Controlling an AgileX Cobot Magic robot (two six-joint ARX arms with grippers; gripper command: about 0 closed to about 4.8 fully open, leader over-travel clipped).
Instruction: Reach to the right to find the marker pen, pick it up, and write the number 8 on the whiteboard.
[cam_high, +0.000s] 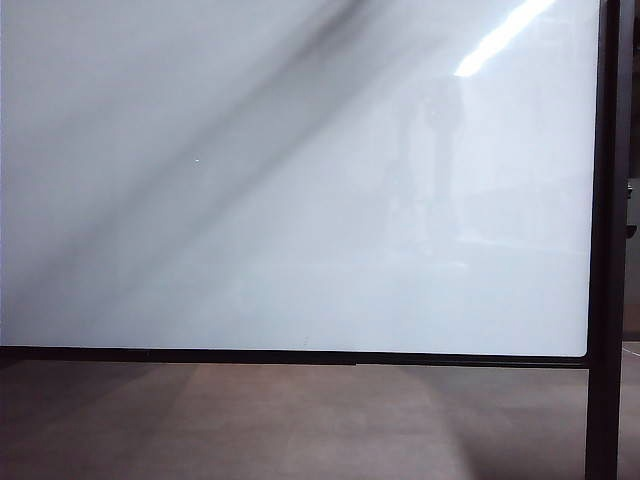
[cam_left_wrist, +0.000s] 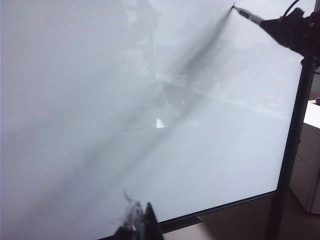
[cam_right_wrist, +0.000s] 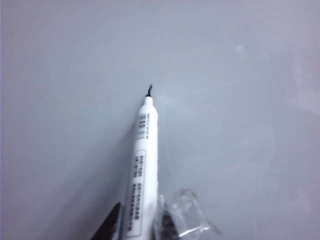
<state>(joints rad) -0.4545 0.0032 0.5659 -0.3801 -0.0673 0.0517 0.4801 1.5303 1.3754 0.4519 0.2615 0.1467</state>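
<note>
The whiteboard (cam_high: 300, 200) fills the exterior view, glossy white, and neither gripper shows there. In the right wrist view my right gripper (cam_right_wrist: 141, 223) is shut on the marker pen (cam_right_wrist: 142, 165), a white barrel with a black nib that touches or nearly touches the whiteboard (cam_right_wrist: 240, 125). From the left wrist view, the right gripper (cam_left_wrist: 272, 24) is high near the board's far corner, with the marker pen (cam_left_wrist: 248, 16) tip at the surface. My left gripper (cam_left_wrist: 140, 222) hangs by the board's lower frame, jaws together, holding nothing. No number 8 shows on the board.
A dark upright post (cam_high: 605, 250) runs down the board's right side. A thin black frame (cam_high: 300, 356) edges the bottom, with brown floor (cam_high: 300, 420) below. A white cabinet (cam_left_wrist: 310, 160) stands beyond the post. A long arm shadow crosses the board.
</note>
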